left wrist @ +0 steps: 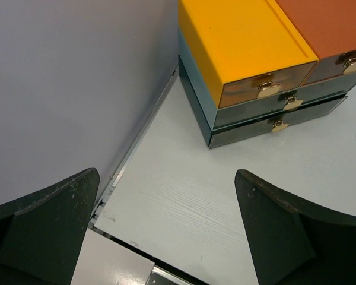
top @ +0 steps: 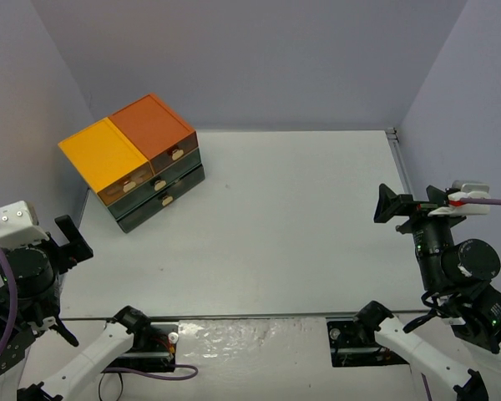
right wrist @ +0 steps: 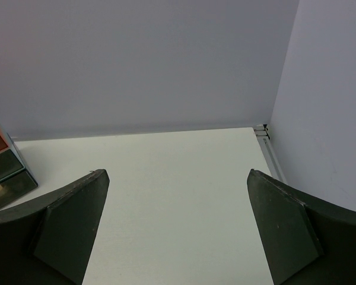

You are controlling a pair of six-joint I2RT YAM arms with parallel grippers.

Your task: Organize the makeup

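No makeup shows in any view; it is out of sight. My left gripper [top: 64,241] hangs open at the table's near left corner, and the left wrist view shows its wide-apart fingers [left wrist: 166,174] over bare white tabletop. My right gripper [top: 413,205] is held open above the table's right side, with only tabletop between its fingers [right wrist: 177,172]. Neither gripper holds or touches anything.
A drawer cabinet [top: 146,159] with a yellow and an orange top and dark green drawers stands at the back left by the left wall; its drawers [left wrist: 279,107] with gold knobs are closed. Its edge [right wrist: 3,166] shows at far left. Grey walls enclose the white table [top: 275,217].
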